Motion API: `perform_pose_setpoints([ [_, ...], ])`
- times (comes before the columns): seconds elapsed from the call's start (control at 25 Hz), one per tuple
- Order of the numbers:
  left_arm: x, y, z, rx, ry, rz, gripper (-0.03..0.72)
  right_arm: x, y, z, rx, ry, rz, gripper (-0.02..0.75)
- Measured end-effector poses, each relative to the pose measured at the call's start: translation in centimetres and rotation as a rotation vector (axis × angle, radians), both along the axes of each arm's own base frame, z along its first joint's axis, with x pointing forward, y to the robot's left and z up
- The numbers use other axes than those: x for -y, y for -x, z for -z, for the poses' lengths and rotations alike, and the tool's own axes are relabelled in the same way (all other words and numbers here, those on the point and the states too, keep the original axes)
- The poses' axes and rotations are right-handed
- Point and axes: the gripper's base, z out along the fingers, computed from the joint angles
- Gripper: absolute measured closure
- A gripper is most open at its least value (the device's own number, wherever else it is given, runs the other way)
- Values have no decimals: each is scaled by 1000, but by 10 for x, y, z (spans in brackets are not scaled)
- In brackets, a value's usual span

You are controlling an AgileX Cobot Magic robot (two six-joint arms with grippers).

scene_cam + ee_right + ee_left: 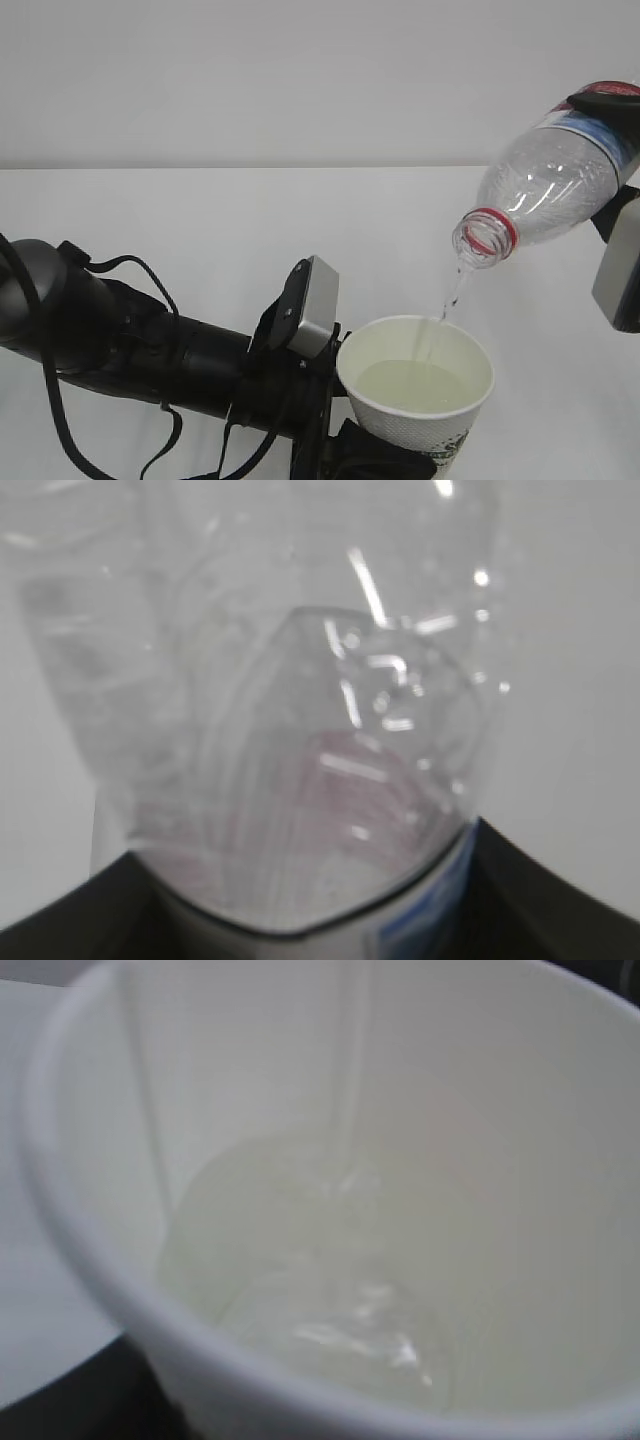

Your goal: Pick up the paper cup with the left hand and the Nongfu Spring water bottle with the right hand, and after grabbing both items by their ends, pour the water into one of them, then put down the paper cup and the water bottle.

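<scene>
The base of the Nongfu Spring water bottle [545,185] and most of the right hand [612,150] are cut off at the exterior view's right edge. The foot of the paper cup [415,385] runs off the bottom edge, and the left hand [345,440] has one jaw in plain view in front of the cup. The right wrist view is a blurred close look through the clear bottle [290,730].

The white table [200,230] lies below both arms, against a plain pale wall [300,70].

The left hand holds the paper cup upright at its lower end, jaws spread to the cup's width. The right hand clamps the bottle near its labelled end and tips it neck-down above the cup. A thin stream of the water [452,297] falls from the mouth into the cup, where water [330,1290] has pooled.
</scene>
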Motion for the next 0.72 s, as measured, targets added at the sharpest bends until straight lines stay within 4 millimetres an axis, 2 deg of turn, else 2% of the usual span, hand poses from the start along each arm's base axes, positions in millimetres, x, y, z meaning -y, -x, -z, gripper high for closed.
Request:
perform_pose_setpoints([
  [0.72,0,0,1,2,-8,-3,178,0,0,0,4,-2,-2,279],
])
